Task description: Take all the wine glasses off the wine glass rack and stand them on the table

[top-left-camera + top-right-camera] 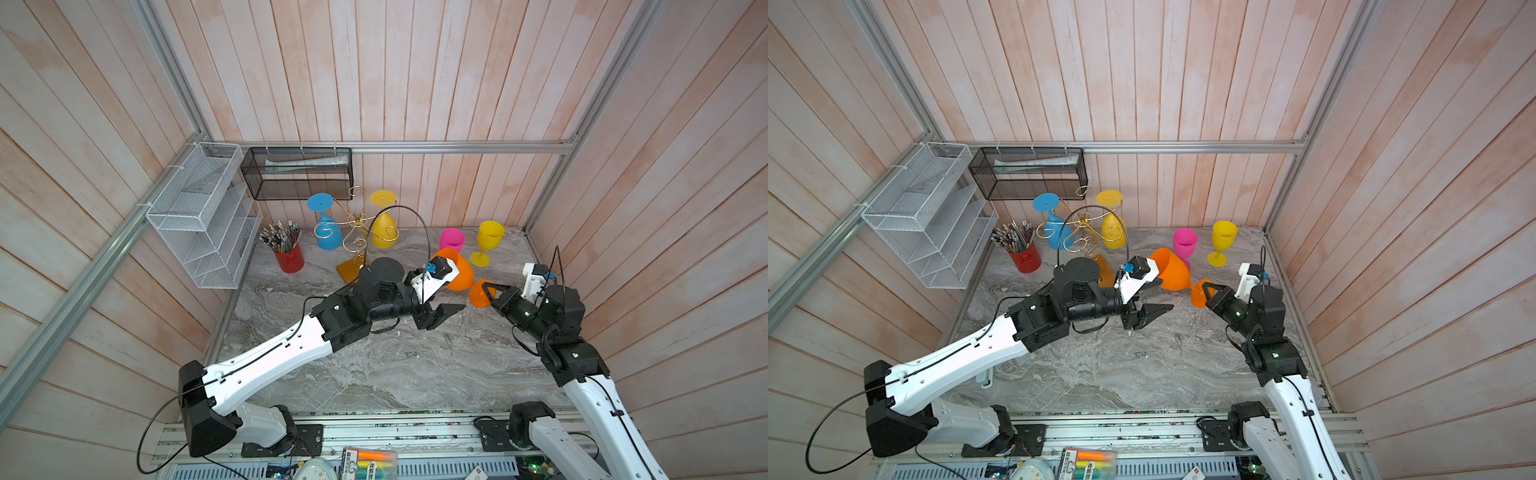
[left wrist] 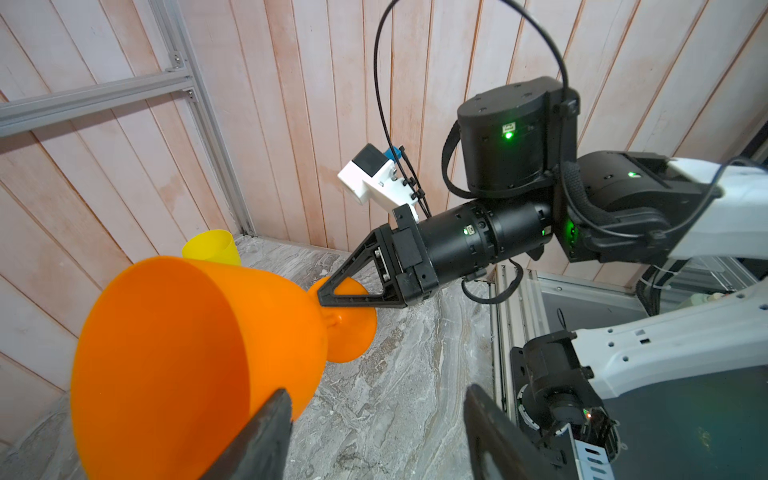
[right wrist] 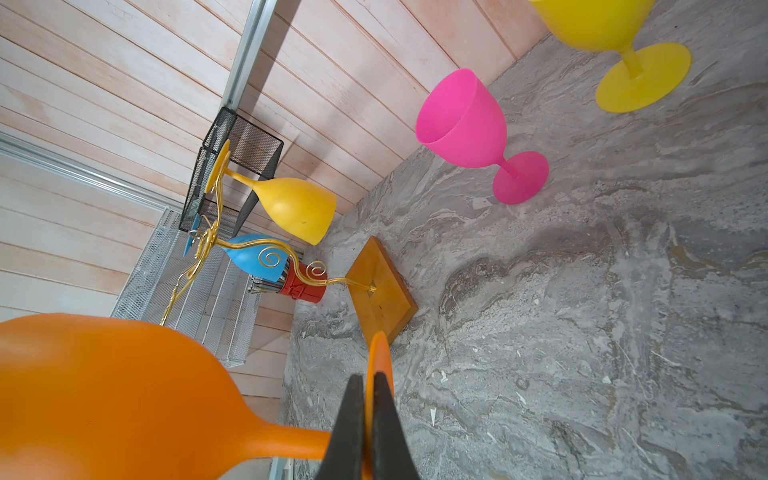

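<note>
Surroundings: pale pink plank walls on every side, and a grey marbled tabletop (image 1: 374, 374) under both arms.
Wine glass rack (image 1: 358, 226): stands at the back on its wooden base; a blue glass (image 1: 329, 235) and a yellow-orange glass (image 1: 384, 235) hang on it upside down.
Orange wine glass (image 1: 459, 272): already free from the rack and to the right of it, held sideways between the two arms.
Right hand (image 1: 489, 289): closed tightly on the foot of the orange wine glass, as the right wrist view shows.
Left hand (image 1: 442, 315): open, with nothing between the fingers, just beside the bowl's rim; whether it touches the rim, one cannot tell.
Other glasses: a pink glass (image 1: 451, 240) and a yellow glass (image 1: 489, 243) stand upright near the back wall.
Progress: the removal of this glass seems done; probably it remains to turn it upright, place it on the tabletop and release it.
</note>
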